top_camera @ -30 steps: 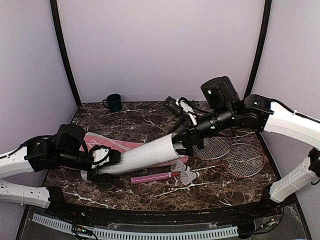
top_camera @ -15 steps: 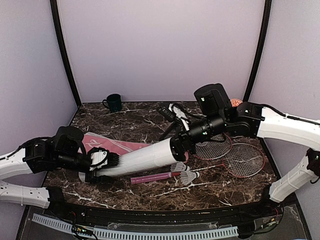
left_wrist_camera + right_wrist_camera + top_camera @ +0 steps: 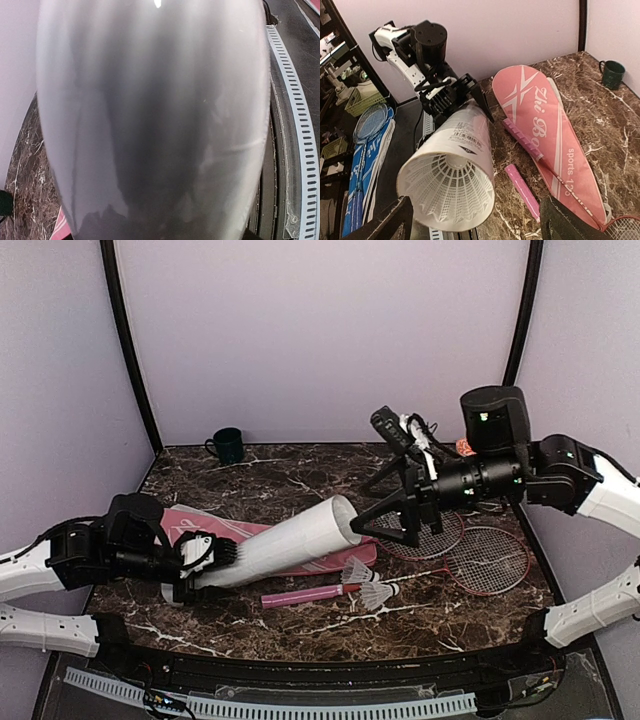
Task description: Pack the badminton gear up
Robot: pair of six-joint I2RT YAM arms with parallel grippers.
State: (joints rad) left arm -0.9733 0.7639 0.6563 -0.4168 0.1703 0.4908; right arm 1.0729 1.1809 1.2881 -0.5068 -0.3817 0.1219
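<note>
Clamps tube [image 3: 285,545] base at 8 o'clock with left gripper [image 3: 205,562], mouth tilted toward 2. Spreads right gripper [image 3: 385,490] wide, just off that mouth. Reveals, from right wrist only, shuttlecock [image 3: 451,187] inside tube.

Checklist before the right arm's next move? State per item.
1. Left gripper clamped on the long white tube: ok.
2. Tube tilted up, open mouth towards the right arm: ok.
3. White feather shuttlecock sitting inside the mouth: ok.
4. Right gripper open, empty, apart from the tube: ok.
5. Two loose shuttlecocks lying uncovered on the dark marble table: ok.
6. Tube's lower end closed: cannot tell.
</note>
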